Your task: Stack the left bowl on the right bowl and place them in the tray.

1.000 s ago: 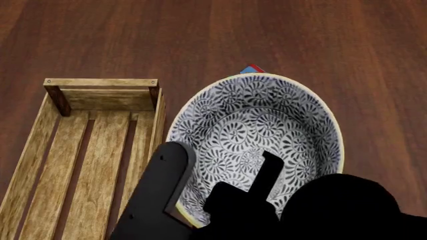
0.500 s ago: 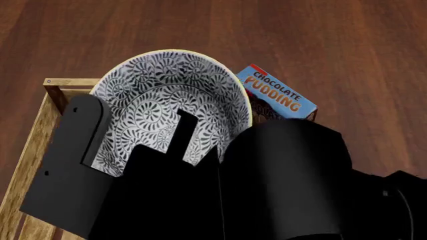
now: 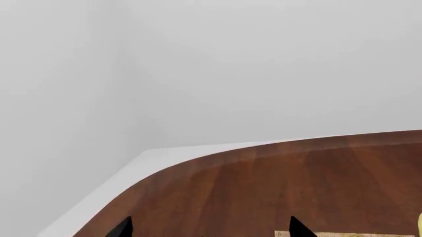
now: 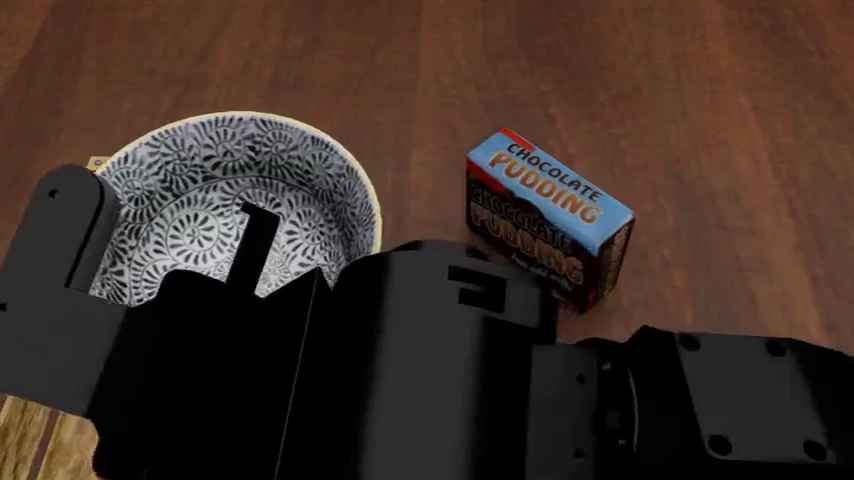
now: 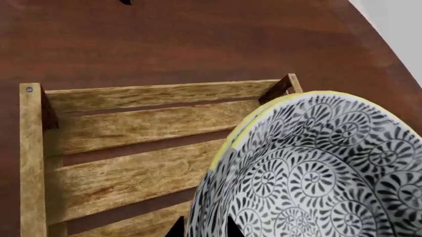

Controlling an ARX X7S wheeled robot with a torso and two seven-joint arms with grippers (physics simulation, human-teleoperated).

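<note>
A white bowl with a black floral pattern and a yellowish rim (image 4: 214,200) is held over the far end of the light-wood tray (image 5: 132,128). My right gripper (image 4: 167,205) is shut on the bowl's near rim, one finger outside and one inside; the right wrist view shows the fingertips (image 5: 177,229) pinching the bowl wall (image 5: 316,168). I cannot tell whether a second bowl sits under it. In the head view only slivers of the tray (image 4: 30,440) show. My left gripper (image 3: 211,232) is open and empty above the table.
A blue chocolate pudding box (image 4: 550,215) stands on the dark wood table (image 4: 667,90) to the right of the bowl. My right arm's black body (image 4: 400,380) fills the lower head view. The table's curved edge (image 3: 197,153) and a grey wall show in the left wrist view.
My right gripper has carried the bowl leftward, from beside the tray to over its far end. The pudding box, hidden behind the bowl before, now shows fully.
</note>
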